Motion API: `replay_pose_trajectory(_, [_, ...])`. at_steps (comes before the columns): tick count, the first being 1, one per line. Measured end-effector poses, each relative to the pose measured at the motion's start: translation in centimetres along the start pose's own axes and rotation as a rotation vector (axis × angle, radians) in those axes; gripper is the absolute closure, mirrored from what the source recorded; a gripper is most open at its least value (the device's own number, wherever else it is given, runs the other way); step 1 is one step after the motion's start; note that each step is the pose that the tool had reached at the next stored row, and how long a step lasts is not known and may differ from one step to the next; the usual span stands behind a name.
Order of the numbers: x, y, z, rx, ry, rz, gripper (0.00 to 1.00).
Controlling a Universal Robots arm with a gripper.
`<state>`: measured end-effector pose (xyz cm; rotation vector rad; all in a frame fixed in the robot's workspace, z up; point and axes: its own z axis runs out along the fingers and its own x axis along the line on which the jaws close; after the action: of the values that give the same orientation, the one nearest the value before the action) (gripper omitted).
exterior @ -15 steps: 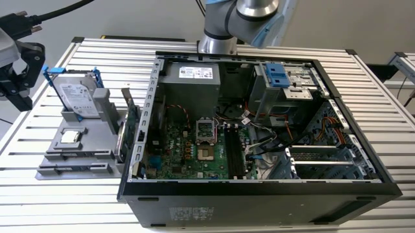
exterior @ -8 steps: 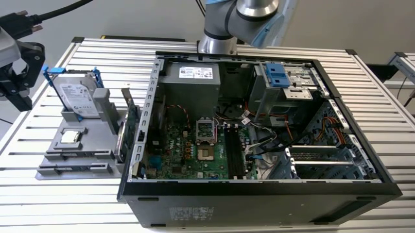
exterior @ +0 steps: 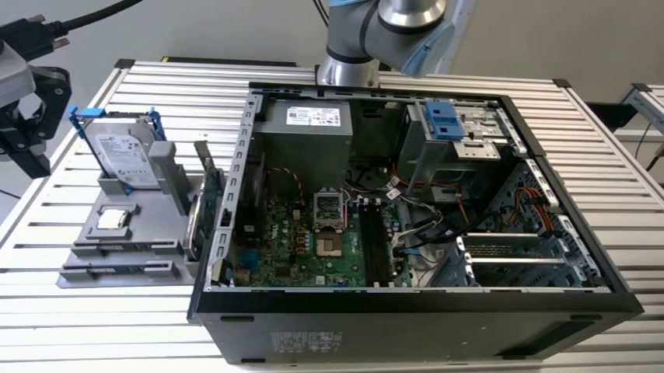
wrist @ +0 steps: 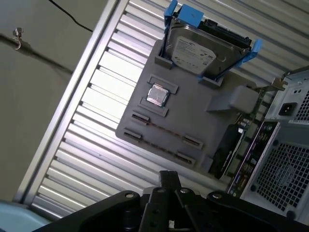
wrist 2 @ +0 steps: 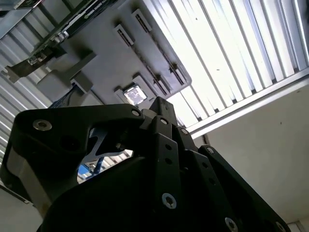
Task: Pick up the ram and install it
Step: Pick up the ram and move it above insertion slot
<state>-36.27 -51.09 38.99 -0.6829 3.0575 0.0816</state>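
The ram [wrist: 166, 130] looks like a thin dark strip lying edge-on between two clips of the grey holder tray [wrist: 193, 121], close to the tray's edge in the first wrist view. My gripper [exterior: 25, 123] hangs at the exterior view's left edge, out beyond the table's side and well apart from the tray [exterior: 124, 225]. Its black body [wrist: 164, 205] fills the near part of the first wrist view and bulks large in the second wrist view [wrist 2: 159, 164]. Nothing shows in its grasp.
On the tray stand a silver hard drive with blue brackets [exterior: 123, 155] and a small square chip [exterior: 112, 219]. A green card with a metal bracket [exterior: 211, 198] stands between the tray and the open computer case [exterior: 415, 307]. Long black memory slots [exterior: 375, 241] lie on the motherboard.
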Motion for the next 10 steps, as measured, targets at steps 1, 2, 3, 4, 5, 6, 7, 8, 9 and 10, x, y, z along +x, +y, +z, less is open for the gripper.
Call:
replay_pose_trajectory(1, [0.02, 0.01, 0.0, -0.0001, 0.0002, -0.003, 1.0])
replay_pose_trajectory(2, [0.07, 0.03, 0.0, -0.0002, 0.0005, -0.01, 1.0])
replay_pose_trajectory(3, [0.1, 0.05, 0.0, -0.0002, 0.0006, -0.012, 1.0])
replay_pose_trajectory(4, [0.11, 0.05, 0.0, -0.0003, 0.0006, -0.014, 1.0])
replay_pose_trajectory(5, [0.13, 0.06, 0.0, -0.0003, 0.0007, -0.016, 1.0])
replay_pose_trajectory(6, [0.13, 0.07, 0.0, -0.0003, 0.0009, -0.017, 1.0])
replay_pose_trajectory(7, [0.15, 0.07, 0.0, -0.0004, 0.001, -0.019, 1.0])
replay_pose_trajectory(8, [0.16, 0.08, 0.0, -0.0004, 0.0011, -0.022, 1.0])
replay_pose_trajectory(9, [0.17, 0.08, 0.0, -0.0004, 0.0012, -0.024, 1.0])
replay_pose_trajectory(10, [0.19, 0.09, 0.0, -0.0005, 0.0013, -0.026, 1.0])
